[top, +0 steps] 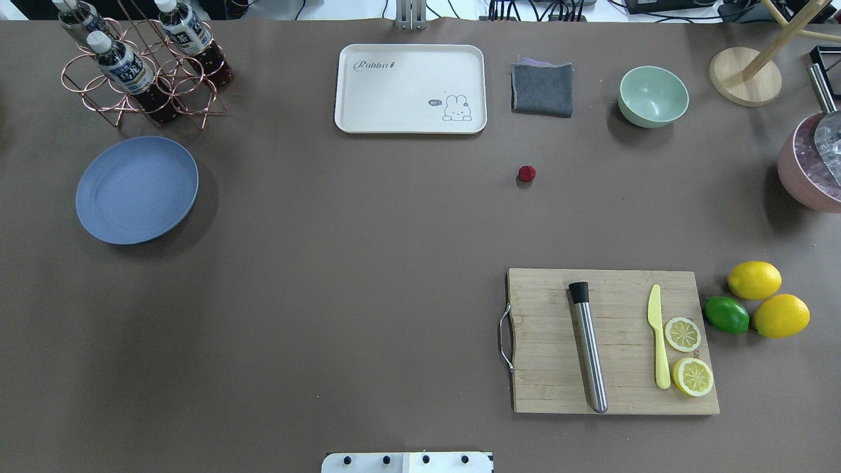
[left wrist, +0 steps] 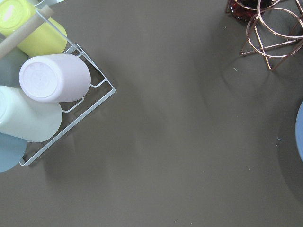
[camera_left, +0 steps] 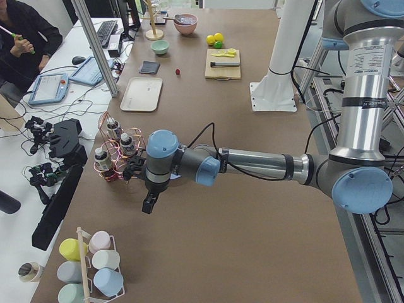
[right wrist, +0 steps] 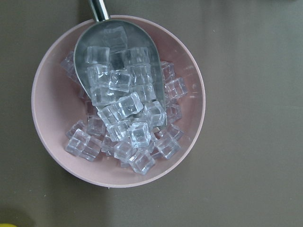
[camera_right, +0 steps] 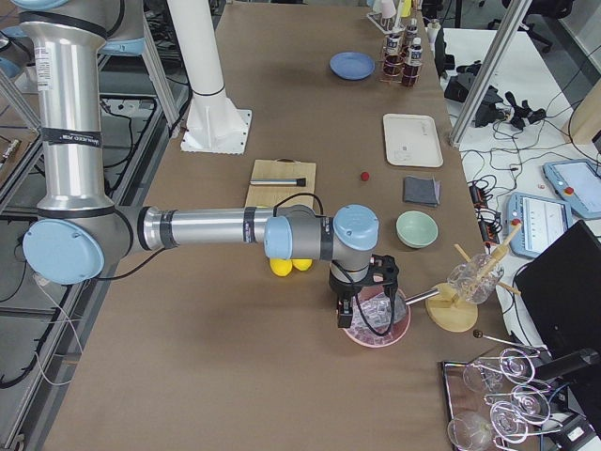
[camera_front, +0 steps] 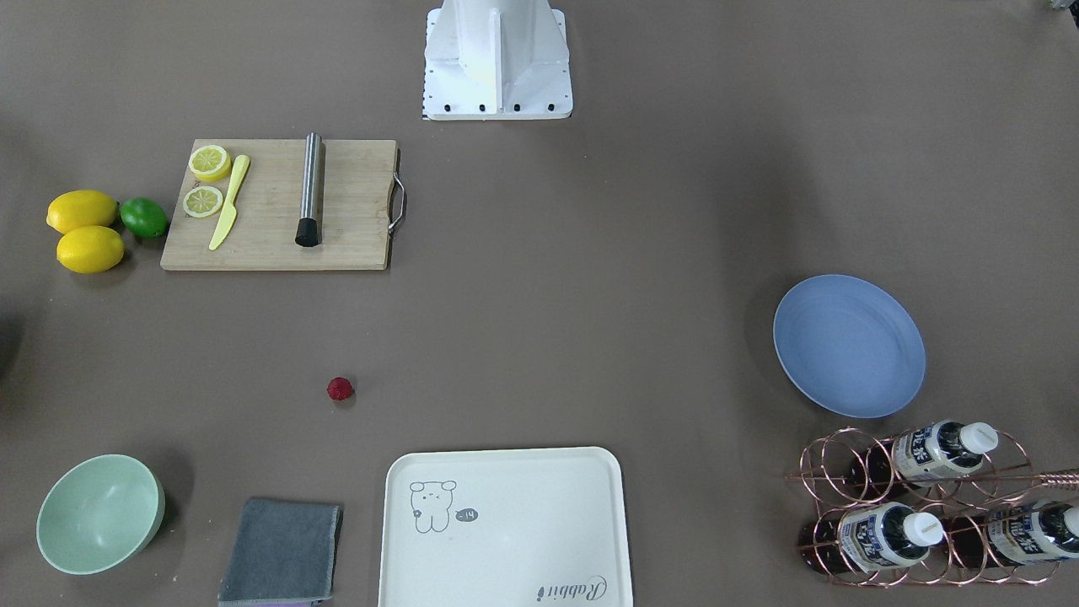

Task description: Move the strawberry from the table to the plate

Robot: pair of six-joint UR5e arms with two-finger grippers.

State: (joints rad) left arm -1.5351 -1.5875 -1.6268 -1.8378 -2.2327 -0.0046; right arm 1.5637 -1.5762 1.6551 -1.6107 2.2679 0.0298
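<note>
The strawberry (top: 526, 173), small and dark red, lies alone on the brown table (top: 368, 263) between the cream tray and the cutting board; it also shows as the strawberry (camera_front: 340, 389). The blue plate (top: 136, 189) sits empty at the table's left, beside the bottle rack, far from the berry. My left gripper (camera_left: 149, 205) hangs over the table's left end near the rack. Over a pink bowl of ice at the right end hangs my right gripper (camera_right: 343, 318). Both are wide open.
A wooden cutting board (top: 611, 341) carries a steel muddler, a yellow knife and lemon halves, with lemons and a lime (top: 726, 315) beside it. The cream tray (top: 410, 89), grey cloth (top: 542, 89) and mint bowl (top: 652, 96) line the far edge. A copper bottle rack (top: 141, 72) stands near the plate.
</note>
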